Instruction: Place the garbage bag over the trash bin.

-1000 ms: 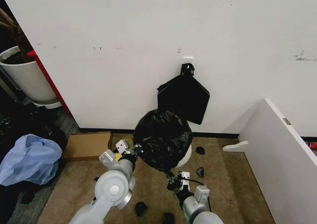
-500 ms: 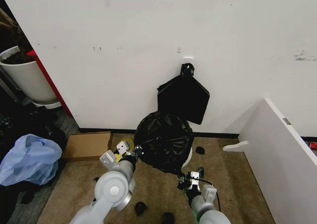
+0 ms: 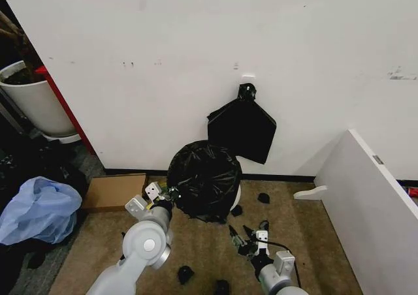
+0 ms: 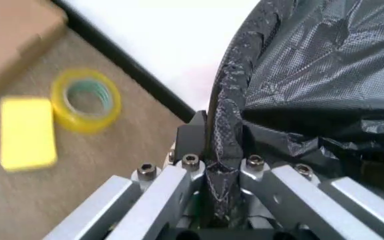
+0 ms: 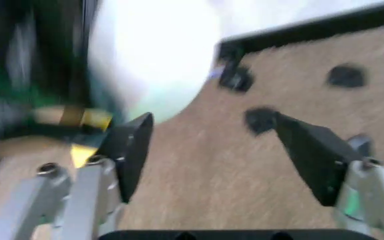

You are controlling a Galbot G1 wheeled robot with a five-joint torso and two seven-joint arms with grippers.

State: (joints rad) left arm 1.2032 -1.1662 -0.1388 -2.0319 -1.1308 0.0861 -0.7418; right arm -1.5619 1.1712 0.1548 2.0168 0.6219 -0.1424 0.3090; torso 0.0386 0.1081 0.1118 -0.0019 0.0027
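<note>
Head view, centre: garbage bag (image 3: 204, 179) is draping over trash bin (image 3: 234, 196), bin wall showing at lower right. Left tool (image 4: 222, 157) is pinching bag edge w/ narrow jaws, keeping it taut. Right tool (image 3: 246, 237) is hanging wide, holding nothing, beside bin.

A flat black bundle (image 3: 243, 130) hangs on the white wall. A cardboard box (image 3: 115, 191) lies on the brown carpet by a pale blue bag (image 3: 38, 210). Yellow tape roll (image 4: 85, 100) sits just beside a yellow block (image 4: 26, 133). A white tub (image 3: 34, 99) stands far left.
</note>
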